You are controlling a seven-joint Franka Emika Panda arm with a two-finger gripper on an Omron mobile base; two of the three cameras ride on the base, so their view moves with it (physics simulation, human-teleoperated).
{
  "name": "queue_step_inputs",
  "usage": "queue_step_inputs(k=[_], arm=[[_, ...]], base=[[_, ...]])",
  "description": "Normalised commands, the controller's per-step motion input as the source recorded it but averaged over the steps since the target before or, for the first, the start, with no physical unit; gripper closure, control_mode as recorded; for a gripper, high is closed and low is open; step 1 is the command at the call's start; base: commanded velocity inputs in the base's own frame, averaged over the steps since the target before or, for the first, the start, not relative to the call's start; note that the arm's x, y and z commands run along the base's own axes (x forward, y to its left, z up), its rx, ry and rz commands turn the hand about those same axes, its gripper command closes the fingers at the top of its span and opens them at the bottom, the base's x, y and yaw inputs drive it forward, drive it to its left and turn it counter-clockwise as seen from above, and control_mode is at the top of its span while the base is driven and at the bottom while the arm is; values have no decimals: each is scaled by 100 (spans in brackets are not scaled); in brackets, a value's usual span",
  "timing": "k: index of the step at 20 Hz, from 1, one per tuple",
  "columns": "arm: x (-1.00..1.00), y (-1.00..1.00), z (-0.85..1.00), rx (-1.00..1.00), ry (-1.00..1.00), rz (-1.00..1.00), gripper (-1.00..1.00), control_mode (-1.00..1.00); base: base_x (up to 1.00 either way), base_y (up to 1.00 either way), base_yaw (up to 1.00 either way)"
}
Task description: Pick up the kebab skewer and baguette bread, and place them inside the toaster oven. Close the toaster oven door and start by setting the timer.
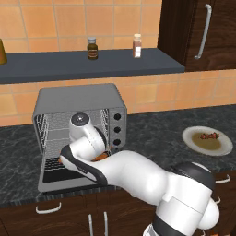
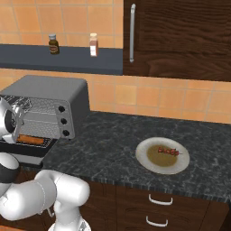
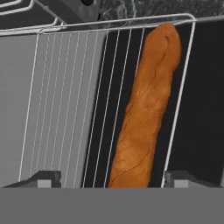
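Note:
The toaster oven (image 1: pixel 78 97) (image 2: pixel 49 88) stands on the counter with its door (image 1: pixel 60 184) (image 2: pixel 22 155) folded down flat in front. The orange-brown baguette bread (image 3: pixel 148 100) (image 2: pixel 31 140) (image 1: pixel 100 157) lies on the wire rack (image 3: pixel 61 100) at the oven's mouth. My gripper (image 3: pixel 111 179) hangs over the loaf's near end, open. Its fingertips (image 3: pixel 41 178) stand wide on either side and do not touch the bread. The kebab skewer (image 1: pixel 209 136) (image 2: pixel 168 151) with red chunks rests on the round plate (image 1: pixel 189 138) (image 2: pixel 142 155) at the right of the counter.
Three black knobs (image 1: pixel 117 129) (image 2: pixel 64 120) run down the oven's right face. A dark bottle (image 1: pixel 92 48) and a pale shaker (image 1: pixel 137 45) stand on the shelf above. A dark wood cabinet (image 2: pixel 180 36) hangs at the upper right. Dark counter (image 2: pixel 108 144) lies between oven and plate.

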Motion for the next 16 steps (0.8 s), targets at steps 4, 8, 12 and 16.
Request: queue_step_inputs(k=[4, 8, 12, 16], arm=[[-2, 0, 6, 0, 0, 2, -100, -100], [-6, 0, 39, 1, 0, 2, -100, -100], [-74, -16, 46, 1, 0, 9, -100, -100], [-63, -81, 50, 0, 0, 1, -100, -100]], base=[[0, 0, 0], [0, 0, 0], [0, 0, 0], [0, 0, 0]])
